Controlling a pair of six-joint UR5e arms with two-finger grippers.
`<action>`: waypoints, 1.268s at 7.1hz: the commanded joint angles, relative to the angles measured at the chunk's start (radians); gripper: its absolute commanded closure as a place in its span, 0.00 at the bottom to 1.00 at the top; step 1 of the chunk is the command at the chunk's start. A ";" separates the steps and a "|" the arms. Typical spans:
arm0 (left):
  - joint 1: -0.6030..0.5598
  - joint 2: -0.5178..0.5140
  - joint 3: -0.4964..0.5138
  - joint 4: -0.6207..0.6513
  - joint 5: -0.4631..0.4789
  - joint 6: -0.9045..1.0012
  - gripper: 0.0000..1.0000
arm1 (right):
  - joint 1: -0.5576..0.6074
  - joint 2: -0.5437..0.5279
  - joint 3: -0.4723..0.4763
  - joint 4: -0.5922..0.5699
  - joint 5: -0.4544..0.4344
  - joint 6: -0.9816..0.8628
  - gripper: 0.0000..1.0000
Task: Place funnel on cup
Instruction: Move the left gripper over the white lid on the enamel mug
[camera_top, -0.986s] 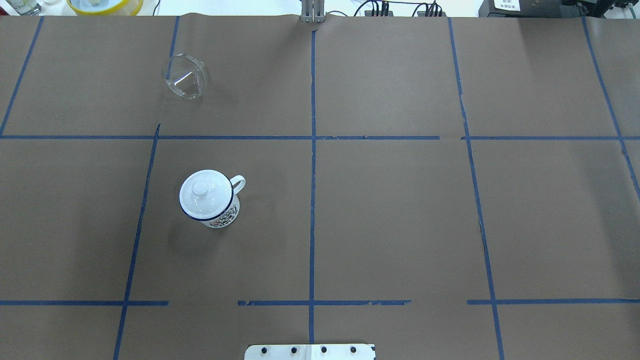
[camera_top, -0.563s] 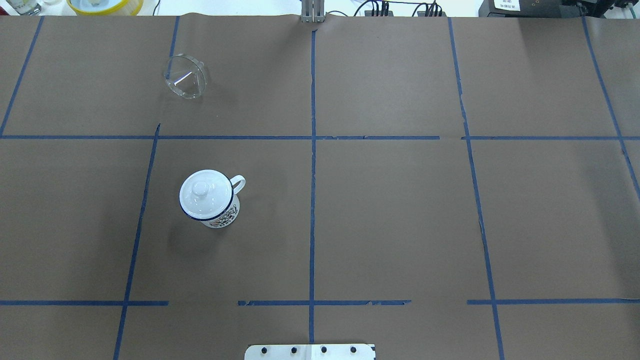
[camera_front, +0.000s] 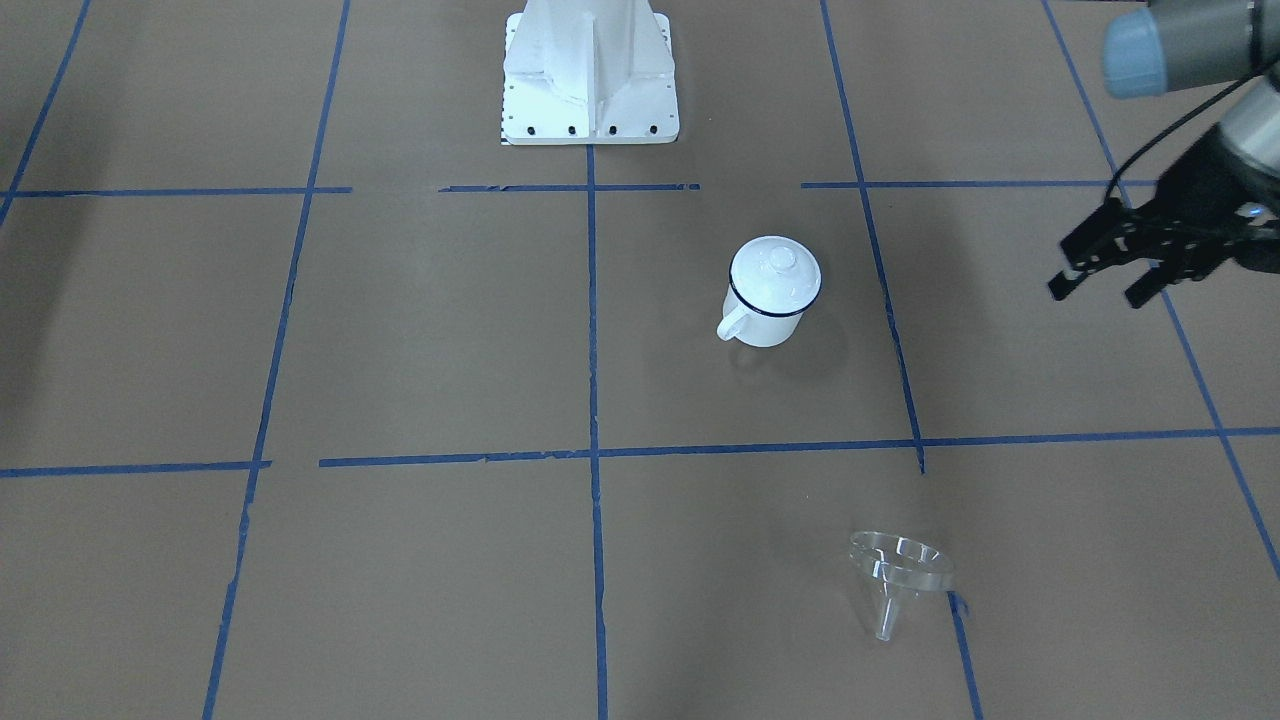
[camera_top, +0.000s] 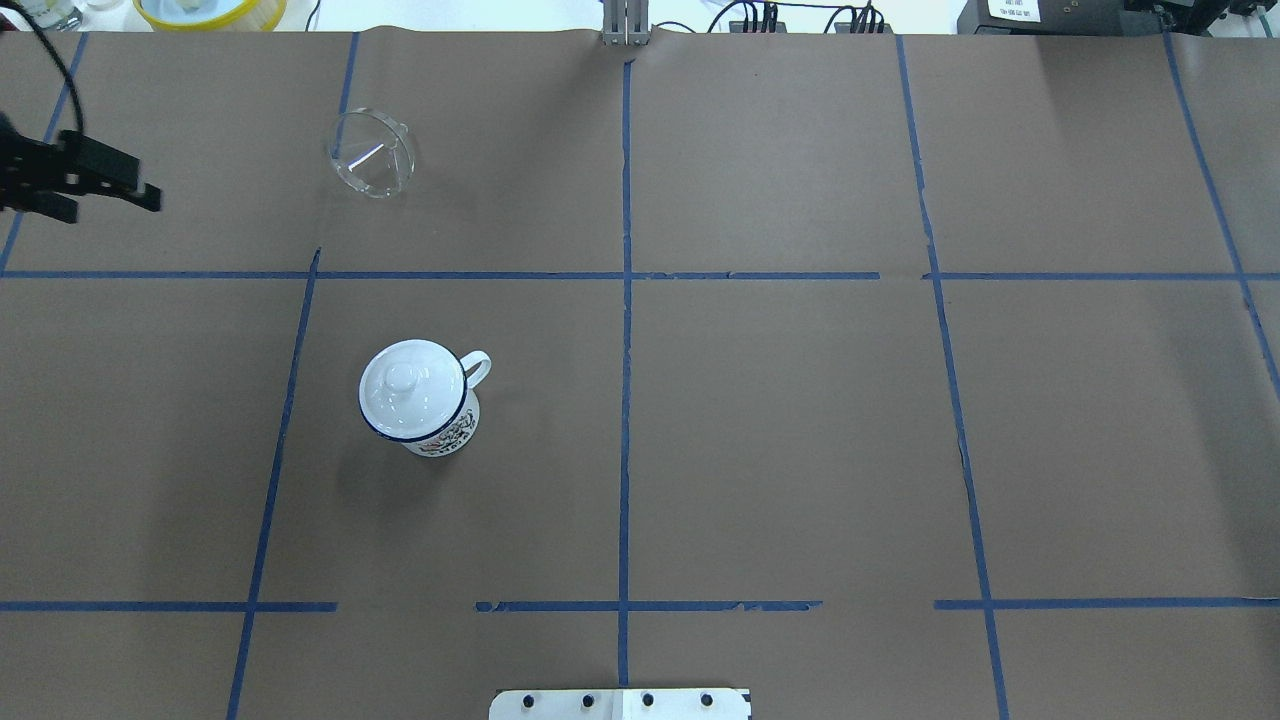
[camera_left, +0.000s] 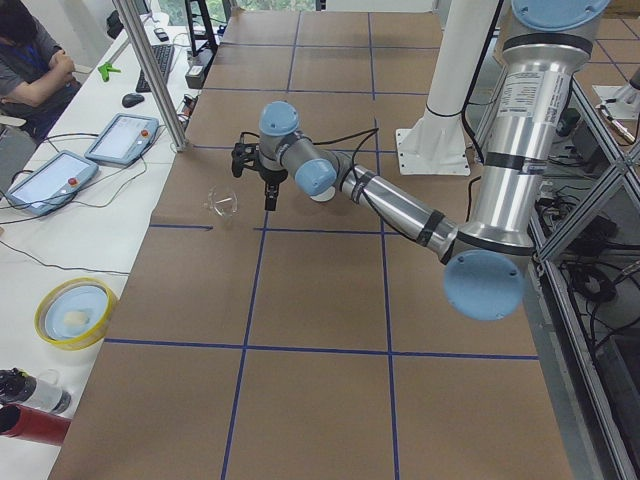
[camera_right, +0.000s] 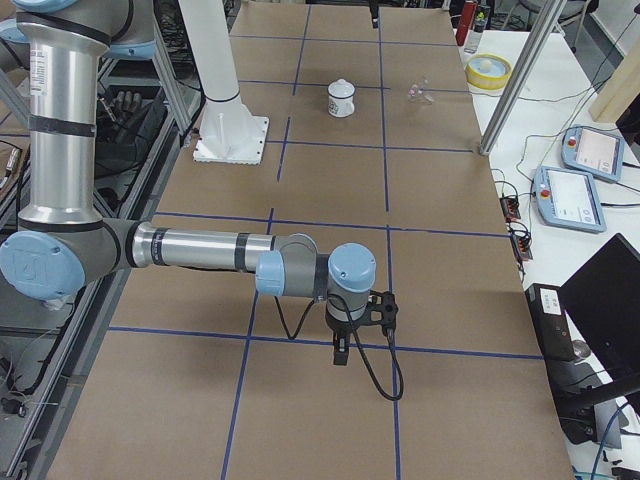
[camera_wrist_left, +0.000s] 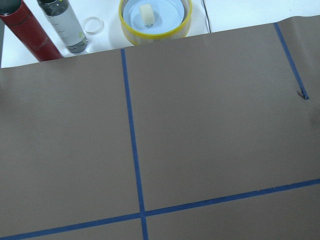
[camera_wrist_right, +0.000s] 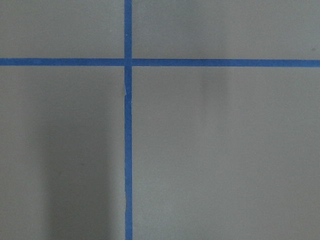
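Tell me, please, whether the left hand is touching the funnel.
Apart. The overhead view shows a wide stretch of bare brown paper between the left hand and the funnel.

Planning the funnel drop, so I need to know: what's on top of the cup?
A white domed lid with a knob sits on the cup, covering its whole mouth. The cup's inside is hidden by it.

lid (camera_top: 410, 388) set on the cup (camera_top: 447, 432), funnel (camera_top: 372, 165) laid well beyond the cup, left gripper (camera_top: 112, 205) held far to the cup's left
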 joint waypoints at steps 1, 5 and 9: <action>0.205 -0.143 -0.003 0.105 0.144 -0.221 0.00 | 0.000 0.000 0.000 0.000 0.000 0.000 0.00; 0.408 -0.272 -0.013 0.324 0.303 -0.384 0.00 | 0.000 0.000 0.000 0.000 0.000 0.000 0.00; 0.459 -0.266 -0.013 0.324 0.305 -0.415 0.00 | 0.000 0.000 0.000 0.000 0.000 0.000 0.00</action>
